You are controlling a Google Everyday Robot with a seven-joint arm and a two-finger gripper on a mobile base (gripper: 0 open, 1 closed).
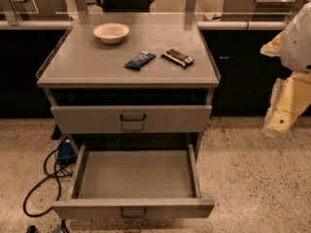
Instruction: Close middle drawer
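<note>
The middle drawer (133,208) is pulled far out of the grey cabinet, low in the view. It is wide and shallow, with a low front panel and a small dark bail handle (133,212) at its centre. Its inside shows nothing in it. My arm hangs at the right edge of the view, and the gripper (280,121) is well to the right of the cabinet and above floor level, touching nothing.
Above the open drawer is another drawer (131,119) with a taller front. On the cabinet top (73,62) are a white bowl (111,32), a dark blue packet (139,60) and a dark bar (178,57). Black cables (43,178) lie on the floor at the left.
</note>
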